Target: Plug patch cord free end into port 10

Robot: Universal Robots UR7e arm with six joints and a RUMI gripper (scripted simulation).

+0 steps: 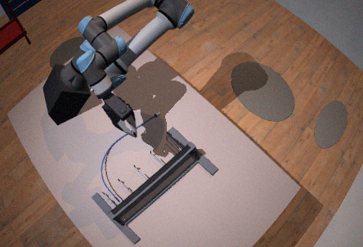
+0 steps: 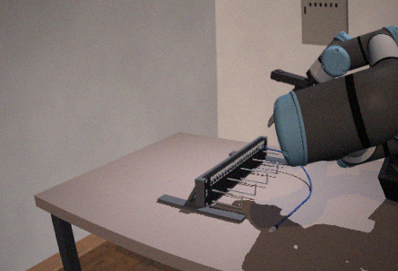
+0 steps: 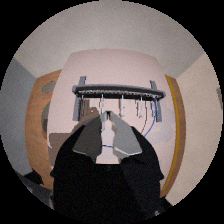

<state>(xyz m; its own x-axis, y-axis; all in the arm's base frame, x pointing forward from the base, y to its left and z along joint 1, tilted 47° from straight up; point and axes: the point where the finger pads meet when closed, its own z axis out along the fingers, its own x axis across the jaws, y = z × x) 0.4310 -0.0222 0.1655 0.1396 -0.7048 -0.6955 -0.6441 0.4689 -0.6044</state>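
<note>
The blue patch cord (image 1: 102, 169) (image 2: 310, 188) (image 3: 152, 121) runs from one end of the port rack (image 1: 153, 178) (image 2: 237, 161) (image 3: 120, 92) in a wide curve. Its free plug (image 1: 158, 114) (image 2: 272, 229) lies on the table on the cable side of the rack; which way its latch faces is too small to tell. My gripper (image 1: 135, 134) (image 3: 108, 111) is shut with nothing between the fingertips. It hangs above the cord, between the plug and the rack. In the exterior view the arm hides most of it. The rack stands upright on its feet. Single port numbers cannot be read.
Several thin wire cable supports (image 1: 141, 172) (image 2: 255, 188) (image 3: 122, 106) stick out from the rack on the cord's side. The rack's grey feet (image 1: 209, 166) (image 2: 224, 214) extend at both ends. The table edge (image 1: 262, 150) runs beyond the rack.
</note>
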